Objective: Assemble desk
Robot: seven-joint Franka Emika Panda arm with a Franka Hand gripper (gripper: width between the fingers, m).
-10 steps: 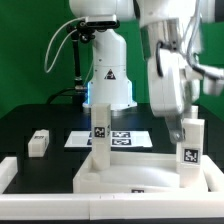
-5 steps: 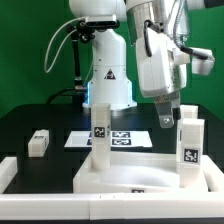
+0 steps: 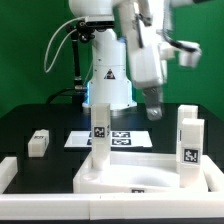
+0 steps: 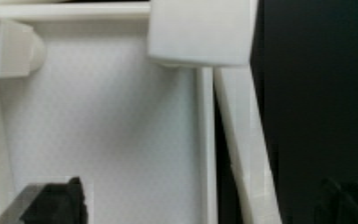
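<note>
Lifted and swung away since a second ago, the gripper now hangs above the table toward the exterior view's middle, no longer down at the leg on the exterior view's right. That right leg stands upright by itself in the tabletop, which lies upside down at about 6 o'clock on the black table, its rim facing up. A second fitted leg stands at the tabletop's far corner, toward 10 o'clock from the tabletop's middle. One loose leg lies on its side well apart, at about 9 o'clock on the table. The marker board lies flat behind the tabletop, near 12 o'clock from it.

The gripper carries nothing; whether its fingers are spread or closed cannot be told from the exterior view, but the wrist view shows white plastic surfaces and two dark finger tips far apart, so the gripper is open.

By my reading, the second leg has just been seated and the arm is on its way to fetch the next one. That calls for travelling over to the loose leg at 9 o'clock, aligning the fingers across its narrow sides, then grasping it so it can be stood up and driven into a free corner.
</note>
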